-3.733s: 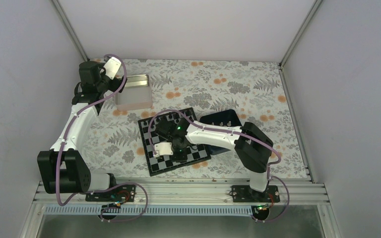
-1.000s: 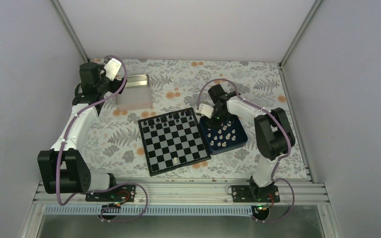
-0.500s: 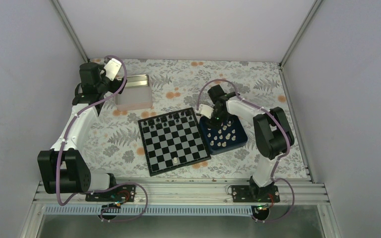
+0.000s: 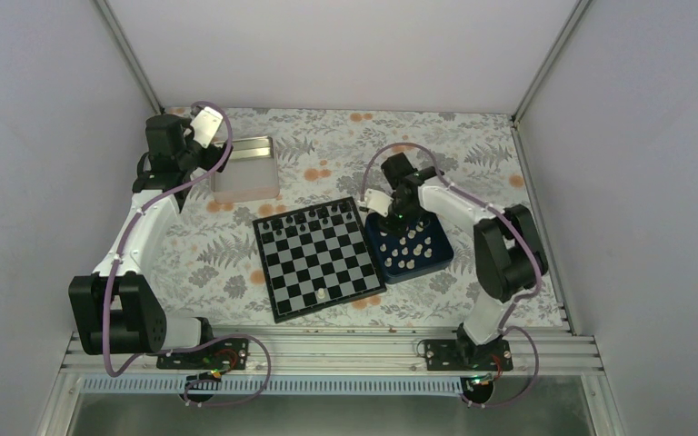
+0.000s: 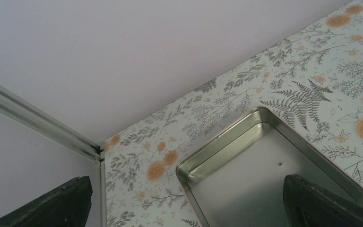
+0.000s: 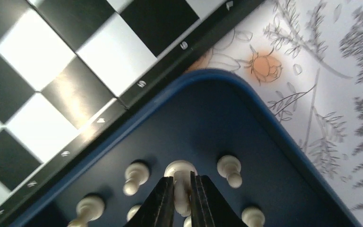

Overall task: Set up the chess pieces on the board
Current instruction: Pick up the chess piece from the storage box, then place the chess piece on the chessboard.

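Chess pieces (image 4: 409, 247): the cream ones mostly stand in the dark blue tray (image 6: 194, 118), just right of the board (image 4: 318, 259). One lone piece (image 4: 323, 293) is on the board near its front edge. The right gripper (image 6: 182, 189) is in the tray, fingers pinched on one cream piece (image 6: 180, 170), with at least five more around it. Black pieces (image 4: 314, 216) line the board's far row, count unclear. The left gripper (image 5: 189, 198) is spread wide above the silver tin (image 5: 217, 140).
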